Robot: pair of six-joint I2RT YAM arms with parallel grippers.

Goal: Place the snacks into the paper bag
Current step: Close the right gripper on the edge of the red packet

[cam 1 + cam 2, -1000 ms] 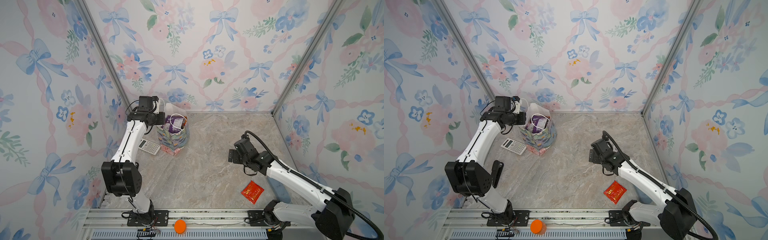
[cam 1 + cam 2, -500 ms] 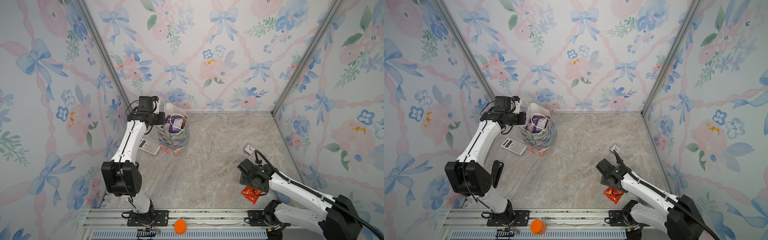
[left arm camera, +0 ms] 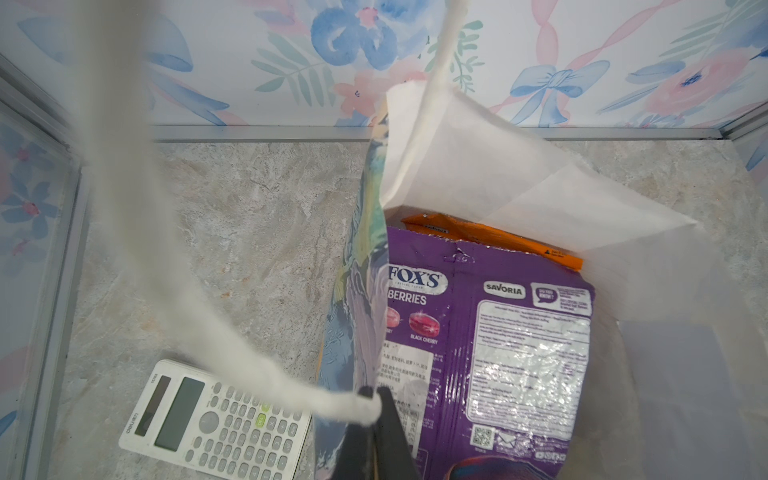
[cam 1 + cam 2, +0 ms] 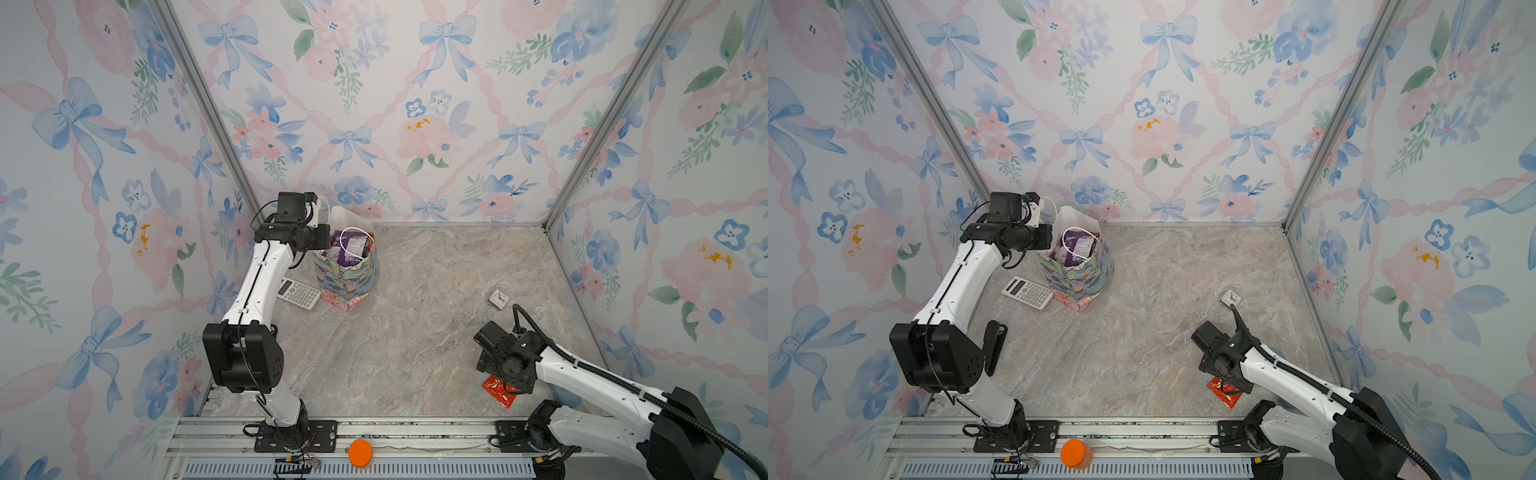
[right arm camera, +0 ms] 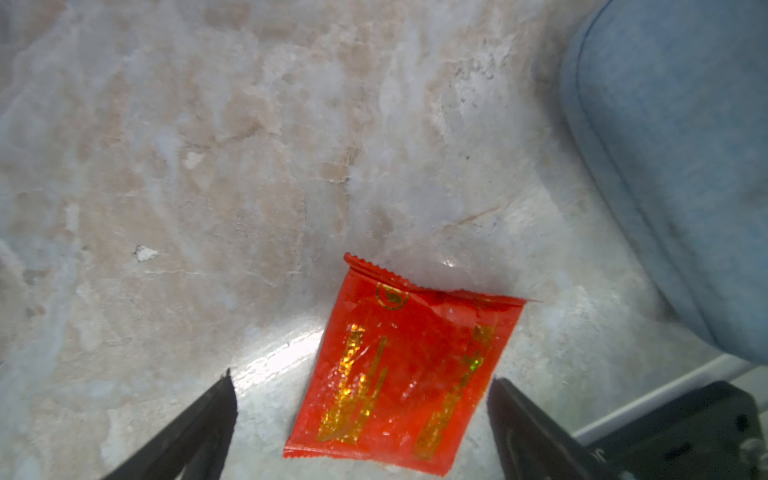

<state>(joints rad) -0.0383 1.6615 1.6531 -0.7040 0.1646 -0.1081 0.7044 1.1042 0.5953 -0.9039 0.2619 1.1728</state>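
The flowered paper bag (image 4: 349, 282) stands upright at the back left. A purple FOX'S packet (image 3: 490, 332) and an orange packet (image 3: 490, 237) of the snacks lie inside against its white lining. My left gripper (image 3: 376, 399) is shut on the bag's rim, right where a white cord handle (image 3: 266, 382) joins it. A small red sachet (image 5: 407, 365) with gold lettering lies flat on the table at the front right (image 4: 498, 390). My right gripper (image 5: 361, 381) hangs low over it, open, one finger on each side of the sachet and neither touching it.
A grey-white calculator (image 4: 298, 294) lies on the table just left of the bag, under my left arm. A small square clock (image 4: 498, 299) sits near the right wall, behind my right arm. An orange round object (image 4: 360, 453) rests on the front rail.
My right arm has swung from the middle of the table to the front right and come down over the red sachet, still open. The left arm and the bag have not moved.
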